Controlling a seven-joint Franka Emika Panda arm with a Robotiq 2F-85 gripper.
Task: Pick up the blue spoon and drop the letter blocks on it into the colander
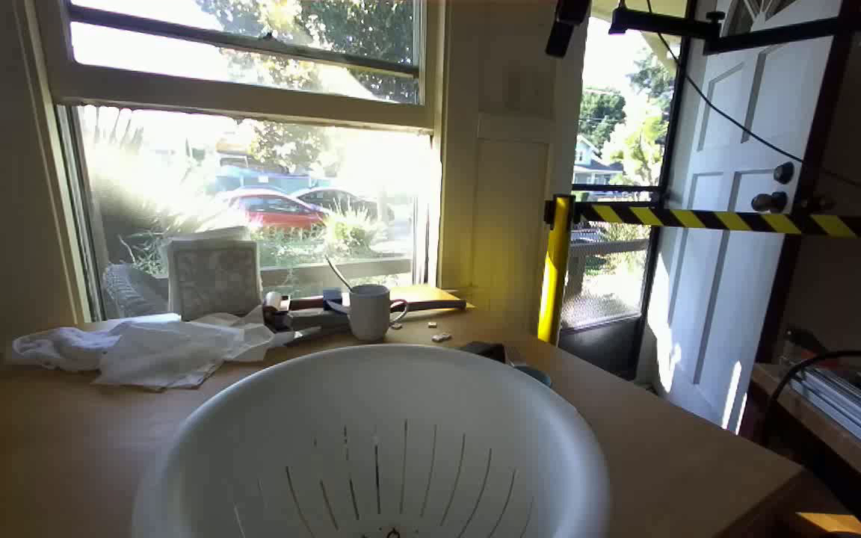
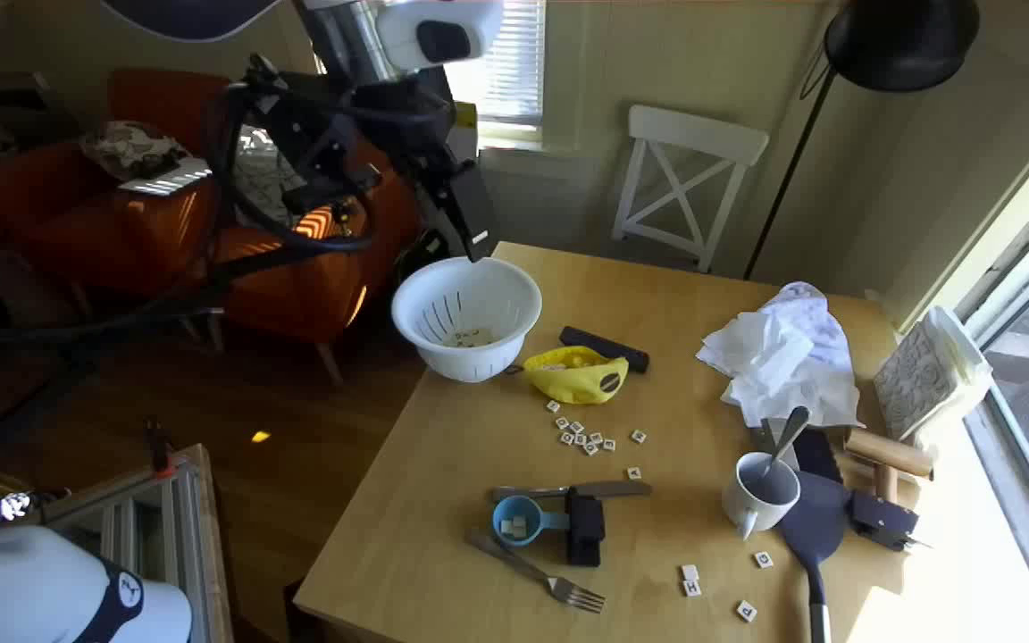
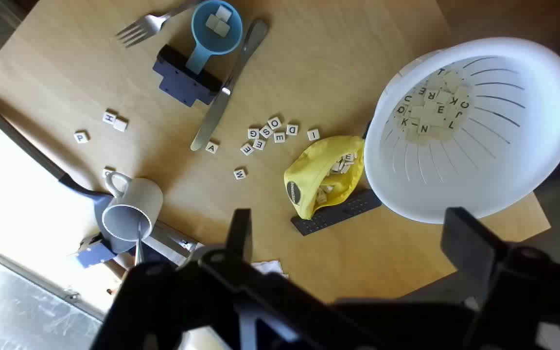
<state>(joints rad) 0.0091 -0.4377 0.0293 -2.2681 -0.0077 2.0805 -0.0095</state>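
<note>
Three pale blocks (image 3: 221,29) sit in the bowl of the blue spoon (image 3: 208,43), which lies on the surface (image 3: 319,63) between a fork (image 3: 145,28) and a knife (image 3: 227,90), its handle meeting a dark holder (image 3: 185,85). Well apart from it stands the colander (image 3: 547,112), lettered tiles (image 3: 430,112) heaped at its bottom, a yellow pouch (image 3: 309,165) just beside. Loose tiles (image 3: 266,131) lie between pouch and knife. The claw (image 3: 348,214) hangs above the surface, its jaws spread wide apart.
</note>
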